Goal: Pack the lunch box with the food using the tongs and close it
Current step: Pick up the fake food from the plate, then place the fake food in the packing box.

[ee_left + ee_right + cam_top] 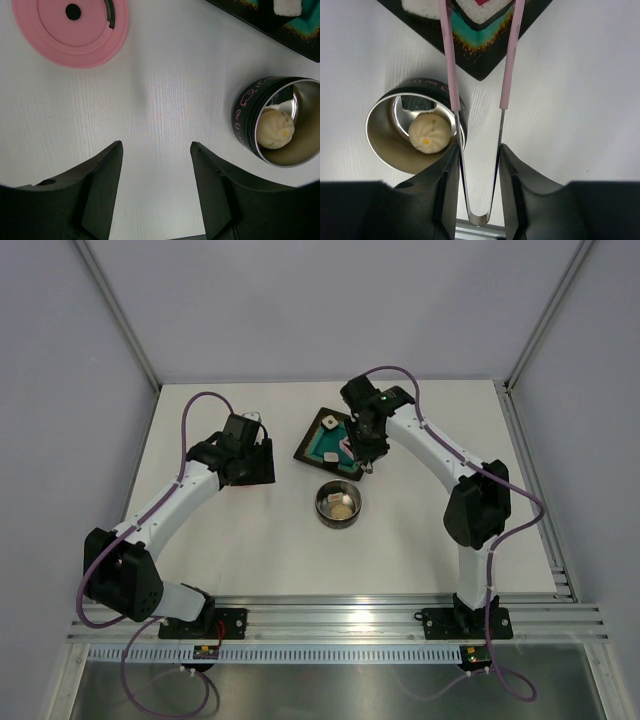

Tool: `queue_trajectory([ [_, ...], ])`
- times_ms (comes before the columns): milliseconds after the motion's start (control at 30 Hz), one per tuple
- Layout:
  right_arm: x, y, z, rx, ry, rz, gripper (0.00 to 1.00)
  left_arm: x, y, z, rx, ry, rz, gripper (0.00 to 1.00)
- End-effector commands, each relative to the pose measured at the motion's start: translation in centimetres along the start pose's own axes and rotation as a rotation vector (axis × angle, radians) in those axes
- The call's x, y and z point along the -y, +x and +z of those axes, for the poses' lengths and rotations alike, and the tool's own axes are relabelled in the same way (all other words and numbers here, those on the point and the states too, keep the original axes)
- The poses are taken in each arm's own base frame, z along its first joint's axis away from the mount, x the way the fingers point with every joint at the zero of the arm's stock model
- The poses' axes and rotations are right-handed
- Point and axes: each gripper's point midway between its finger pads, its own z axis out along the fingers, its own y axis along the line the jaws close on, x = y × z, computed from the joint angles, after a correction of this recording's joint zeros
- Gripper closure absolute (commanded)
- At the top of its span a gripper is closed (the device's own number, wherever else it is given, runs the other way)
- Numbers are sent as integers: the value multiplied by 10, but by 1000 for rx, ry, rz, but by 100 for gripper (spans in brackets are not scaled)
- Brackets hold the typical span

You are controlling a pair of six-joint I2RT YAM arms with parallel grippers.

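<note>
The tongs (448, 60) are being pinched between the two fingers of the right claw (477, 150), which are pressing on the thin metal arms just above the joined end. The tongs' two arms, sleeved in pink along their far halves, are being held out over the near corner of the dark tray (481, 55). Their tips are being carried out of the top of the right wrist view, so whether they are touching anything cannot be told. A white piece of food with a red patch (480, 11) is being framed between the two pink arms on the tray's teal centre, and a second white piece (420, 6) is being shown to its left.

The lunch box (427, 86) is being left uncovered on the white table (165, 90), just beside the tray's near corner and apart from it. One round pale bun (429, 132) is being held inside it, resting on the steel bottom.

The pink lid (65, 35) is being kept flat on the table, well apart from the lunch box, ahead of the left claw (156, 150). That claw is being held spread above the bare table, with nothing between its fingers.
</note>
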Motion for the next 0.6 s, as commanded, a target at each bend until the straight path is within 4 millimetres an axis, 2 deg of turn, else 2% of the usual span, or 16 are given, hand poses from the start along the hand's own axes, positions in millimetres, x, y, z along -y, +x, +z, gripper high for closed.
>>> queue_trajectory([
  [0,-10,3,-42,75,-28,-6,100,-1,-8,-6,48,8,-1,39],
  [233,-28,39,-79,71,-47,-29,100,0,-11,-6,61,9,-11,39],
  [333,-37,63,-92,51,-72,-28,100,-3,-13,-5,62,-5,-6,39],
  [433,-41,75,-94,34,-80,-9,100,-3,-14,-5,65,-8,-2,39],
  [567,-41,98,-87,-20,-73,-5,99,-4,-16,-6,70,-14,4,39],
])
